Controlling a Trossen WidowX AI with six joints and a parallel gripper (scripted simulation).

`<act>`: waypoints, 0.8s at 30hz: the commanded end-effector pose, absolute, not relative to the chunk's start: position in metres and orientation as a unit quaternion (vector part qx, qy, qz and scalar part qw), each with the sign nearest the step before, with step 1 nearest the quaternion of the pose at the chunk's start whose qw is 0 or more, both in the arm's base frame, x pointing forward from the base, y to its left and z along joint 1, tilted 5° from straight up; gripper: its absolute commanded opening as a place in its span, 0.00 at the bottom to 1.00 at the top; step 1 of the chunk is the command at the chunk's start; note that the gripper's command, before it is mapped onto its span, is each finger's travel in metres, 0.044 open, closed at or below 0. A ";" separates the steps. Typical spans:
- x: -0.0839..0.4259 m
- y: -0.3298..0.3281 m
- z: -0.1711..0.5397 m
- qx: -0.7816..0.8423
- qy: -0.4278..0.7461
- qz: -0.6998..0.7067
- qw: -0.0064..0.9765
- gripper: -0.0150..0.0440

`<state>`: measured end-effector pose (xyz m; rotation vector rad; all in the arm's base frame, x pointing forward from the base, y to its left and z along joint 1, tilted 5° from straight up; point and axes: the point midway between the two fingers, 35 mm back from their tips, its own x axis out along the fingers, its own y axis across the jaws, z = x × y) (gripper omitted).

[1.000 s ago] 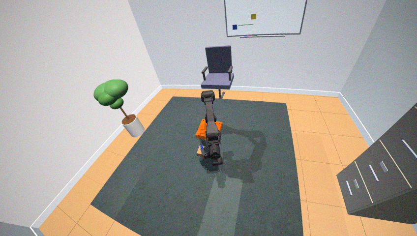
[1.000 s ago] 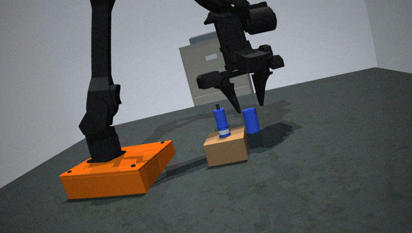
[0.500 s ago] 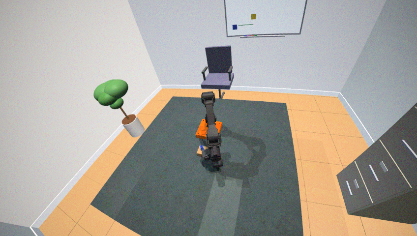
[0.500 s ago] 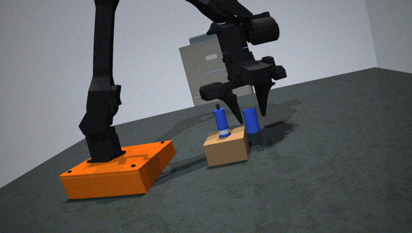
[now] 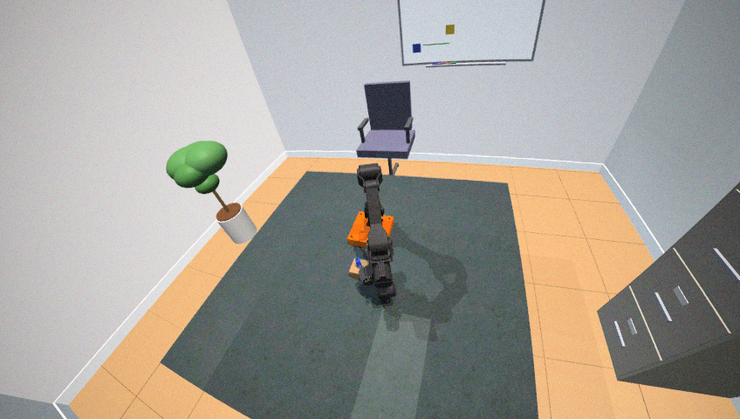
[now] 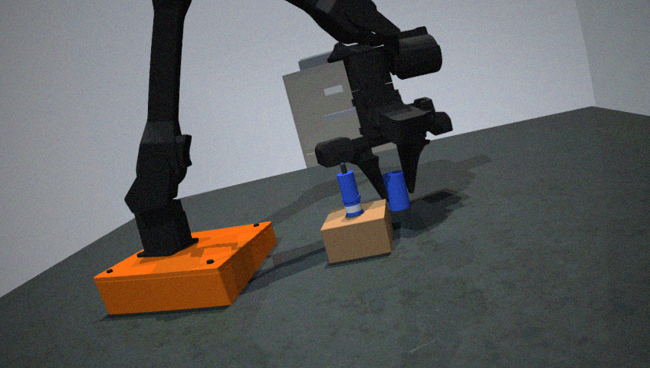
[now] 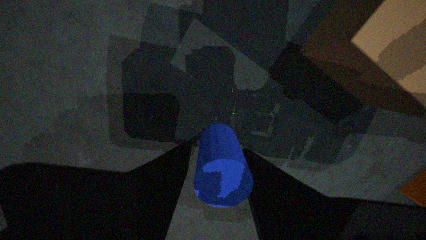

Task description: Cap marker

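Cap (image 6: pixel 395 190): blue, standing upright on the bench (image 6: pixel 501 255), just beside the holder block (image 6: pixel 356 233), on its far side in the ext. view.
Marker (image 6: pixel 349 193): standing upright in the block, dark tip showing, no cap on it yet.
End effector (image 6: pixel 395 184): I'm seeing it down around the cap, one finger each side; in the wrist view the cap (image 7: pixel 222 167) is sitting right between the two dark fingers. Fingers are narrowing on the cap; I'm judging they're closing, not yet clamped, so nothing held so far.
Progress: early, I'm reckoning. Approach looks done; grasp is being made.
Left to do: lifting cap, carrying it over marker, lining up w/ tip, pressing till it clicks, letting go, pulling arm (image 6: pixel 159 150) away.
Counts: I'm counting 1 cap, 1 marker, 1 holder block, 1 arm on 1 orange base (image 6: pixel 182 273).
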<state>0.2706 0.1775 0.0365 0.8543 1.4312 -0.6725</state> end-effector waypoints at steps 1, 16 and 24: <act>0.270 0.176 0.034 0.371 0.622 -0.296 0.623 0.51; 0.270 0.176 0.054 0.371 0.622 -0.296 0.623 0.25; 0.269 0.174 0.079 0.371 0.622 -0.296 0.623 0.25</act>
